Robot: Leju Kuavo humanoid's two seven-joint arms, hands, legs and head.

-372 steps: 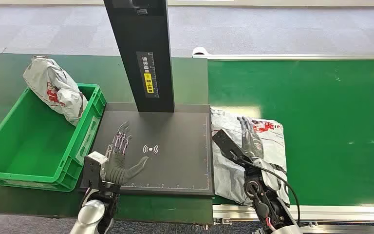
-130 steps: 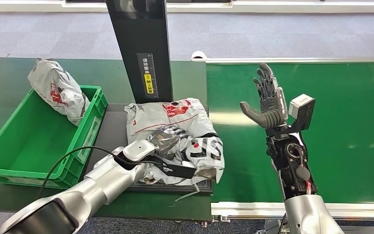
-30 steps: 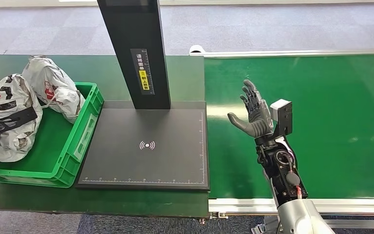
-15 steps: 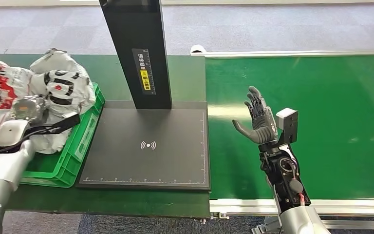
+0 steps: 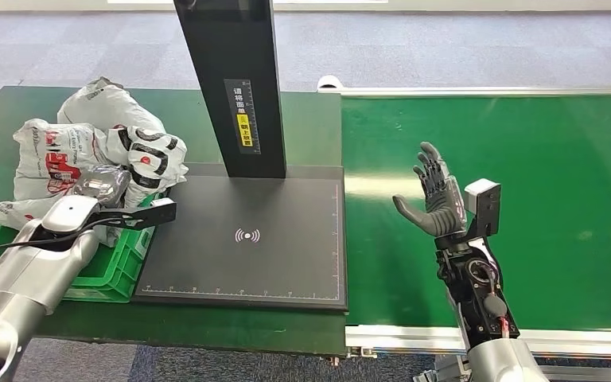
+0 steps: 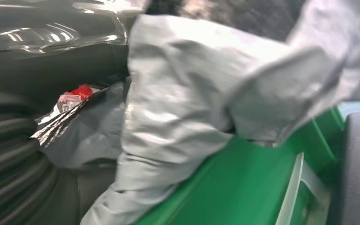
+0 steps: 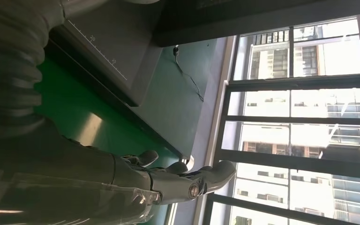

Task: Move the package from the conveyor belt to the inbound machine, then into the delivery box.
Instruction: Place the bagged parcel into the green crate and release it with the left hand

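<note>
The left hand (image 5: 99, 185) is nearest. It is wrapped in shiny plastic and holds the grey bag (image 5: 139, 155) with black and red marks (its fingers are hidden under the bag, so how they curl cannot be told). The bag sits over the far right corner of the green box (image 5: 119, 270), partly on its rim. In the left wrist view the crumpled bag (image 6: 183, 108) lies close against the hand, with the green box wall (image 6: 243, 187) below it.

Just beside the left hand, toward the right hand, is the flat black pad (image 5: 247, 239) with a small white wave sign. A tall black post (image 5: 235, 79) stands at the pad's far edge.

The right hand (image 5: 437, 195) is held up over the green belt (image 5: 525, 199), wide open with fingers spread, and it holds nothing.

Behind the held bag, farther from the left hand, a second grey bag (image 5: 99, 102) leans at the box's far side. All of this rests on the dark green surface (image 5: 302, 119).
</note>
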